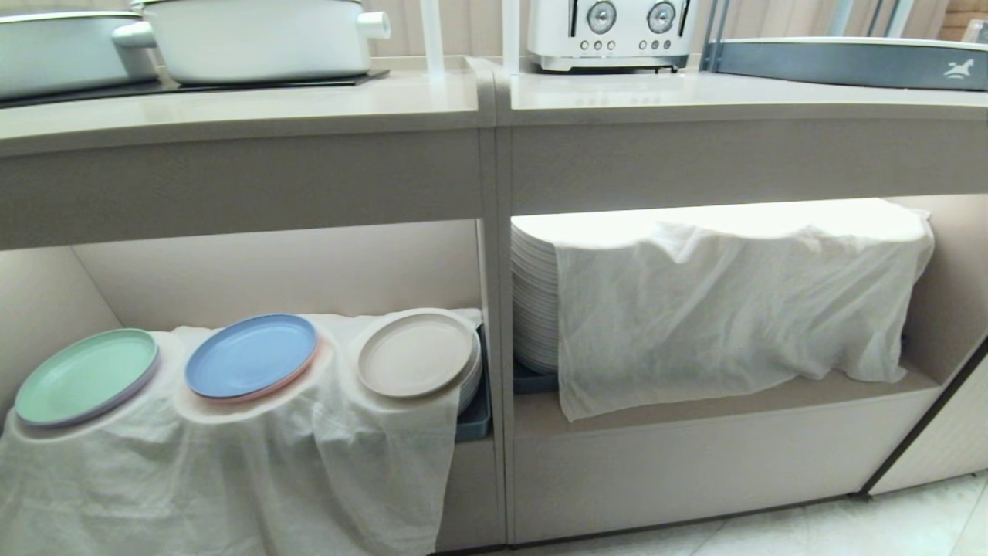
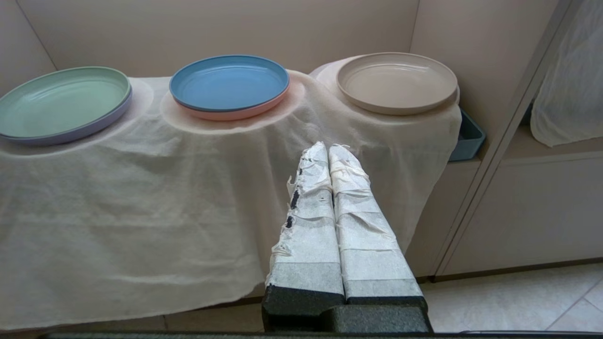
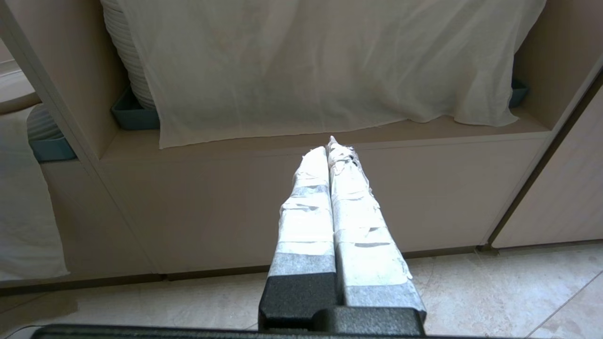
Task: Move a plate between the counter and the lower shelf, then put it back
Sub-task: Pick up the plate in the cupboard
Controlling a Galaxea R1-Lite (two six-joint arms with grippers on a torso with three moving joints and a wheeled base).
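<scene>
The cream-beige plate [image 1: 415, 354] [image 2: 396, 81] lies flat on the rightmost cloth-draped stack in the lower shelf [image 1: 270, 262], under the counter [image 1: 231, 104]. My left gripper [image 2: 328, 147] is shut and empty, hanging in front of the draped white cloth [image 2: 141, 197], short of the plate and a little to its left. My right gripper [image 3: 328, 146] is also shut and empty, low over the floor before the neighbouring bay. Neither arm shows in the head view.
A mint-green plate [image 1: 86, 376] and a blue plate [image 1: 252, 355] sit on the other stacks. A divider post [image 1: 494, 309] separates the bay holding a tall white plate stack [image 1: 534, 301] under cloth. White pots [image 1: 262, 35] and a toaster [image 1: 610, 31] stand on the worktop.
</scene>
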